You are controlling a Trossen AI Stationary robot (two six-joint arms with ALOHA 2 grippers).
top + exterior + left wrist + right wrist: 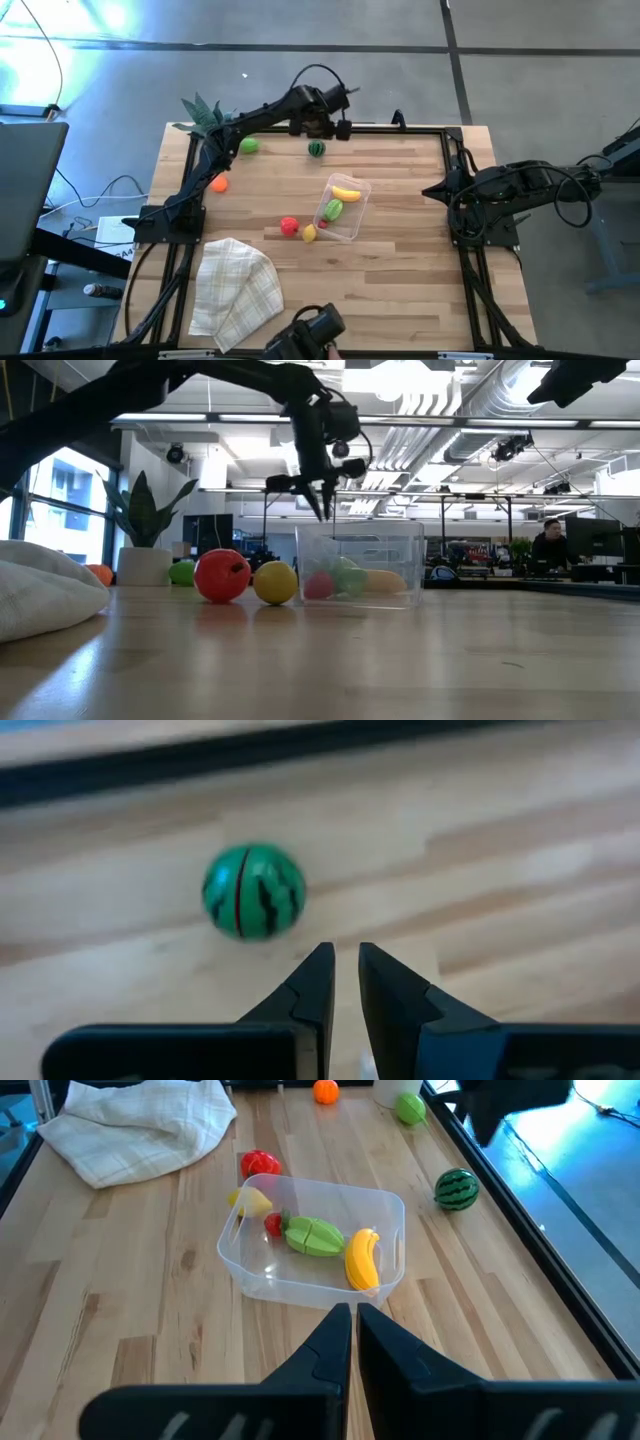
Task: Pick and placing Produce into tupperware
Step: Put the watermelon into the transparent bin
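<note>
From above: left gripper (322,128) stretched to the table's far edge, just beside a dark green striped melon (316,149), not touching it; right gripper (437,190) parked at the table's right edge, pointing inward. Clear tupperware (358,190) near the middle of the wooden table (400,280), holding a yellow banana (346,194), a light green piece (331,211) and a small red piece, barely visible. Just outside the tub's near-left corner, a red tomato (289,226) and a yellow lemon (309,233). Farther left, a light green fruit (248,146) and an orange one (219,183) near the spiky plant (203,112); checked cloth (235,288) at the near left. From table height: left gripper (322,502) hanging above and behind the tub (360,565), fingers nearly together, nothing between them; tomato (222,575) and lemon (275,582) side by side left of the tub, a person seated far off in the room at right. Through the left wrist camera: fingers (312,988) almost pressed together, a thin gap only, gripping nothing, the melon (253,891) lying on bare wood just ahead. Through the right wrist camera: fingers (330,1342) pressed together and empty, aimed at the tub (390,1205) with banana (362,1258), green piece (313,1237) and small red piece (273,1224) inside; melon (456,1189) well apart beyond it.
</note>
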